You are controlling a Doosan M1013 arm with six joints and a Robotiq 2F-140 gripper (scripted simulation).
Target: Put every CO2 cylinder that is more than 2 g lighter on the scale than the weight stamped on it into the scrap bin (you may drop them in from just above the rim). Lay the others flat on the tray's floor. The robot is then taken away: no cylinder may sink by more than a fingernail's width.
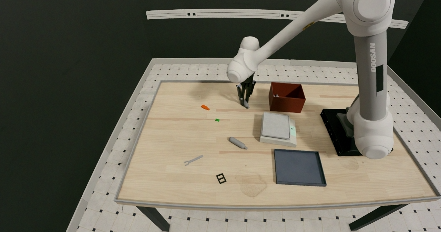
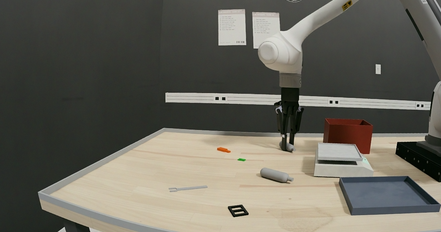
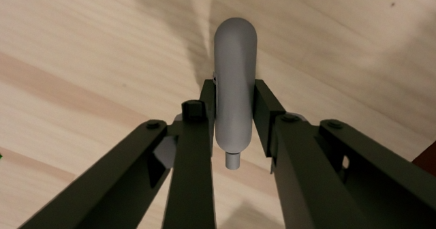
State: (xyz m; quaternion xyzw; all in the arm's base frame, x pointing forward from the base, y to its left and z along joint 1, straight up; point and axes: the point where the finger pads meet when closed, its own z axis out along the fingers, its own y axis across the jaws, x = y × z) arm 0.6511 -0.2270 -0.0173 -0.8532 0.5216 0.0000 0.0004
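Note:
My gripper (image 1: 245,103) (image 2: 287,145) (image 3: 233,95) is down at the table top and shut on a grey CO2 cylinder (image 3: 234,69) (image 2: 290,147) (image 1: 246,106) that lies flat on the wood, left of the red scrap bin (image 1: 286,104) (image 2: 347,134). The fingers press on both sides of its body. A second grey cylinder (image 1: 237,143) (image 2: 275,175) lies flat left of the white scale (image 1: 278,133) (image 2: 341,168). The dark grey tray (image 1: 298,167) (image 2: 388,196) lies in front of the scale. Something small and grey shows inside the bin.
An orange piece (image 1: 205,107) (image 2: 223,150), a green piece (image 1: 217,119) (image 2: 241,159), a grey wrench (image 1: 193,160) (image 2: 187,188) and a black buckle (image 1: 221,178) (image 2: 238,210) lie on the table's left half. The arm's black base (image 1: 337,133) stands at the right.

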